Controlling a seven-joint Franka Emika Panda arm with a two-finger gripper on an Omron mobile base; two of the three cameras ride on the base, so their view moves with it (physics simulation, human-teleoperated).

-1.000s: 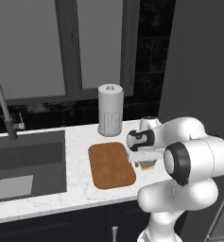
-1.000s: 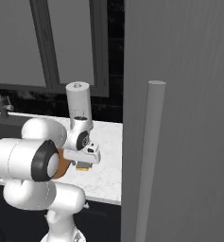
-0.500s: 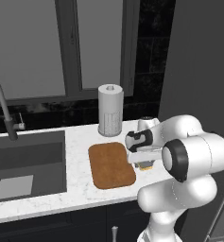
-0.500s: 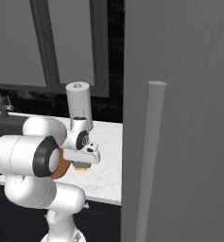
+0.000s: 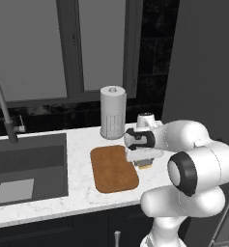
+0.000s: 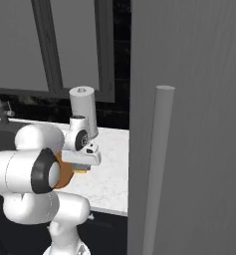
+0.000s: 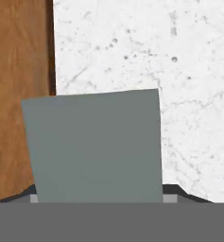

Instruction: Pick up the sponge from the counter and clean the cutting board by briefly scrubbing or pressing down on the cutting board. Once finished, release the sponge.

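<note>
While the gripper (image 5: pixel 145 164) hangs low over the counter, its fingers are closed on the sponge; the sponge is held just above the counter (image 7: pixel 179 71), overlapping the cutting board (image 7: pixel 16 94) at nine o'clock; an off-centre pinch could skew it.

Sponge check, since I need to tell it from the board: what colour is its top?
Grey, best seen in the hand view: the sponge partly overlaps the brown cutting board.

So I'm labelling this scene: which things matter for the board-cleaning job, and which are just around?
Job: sponge, in the hand; cutting board; counter.
Just around: paper towel roll, sink, faucet, light-grey rectangle in the sink.
</note>
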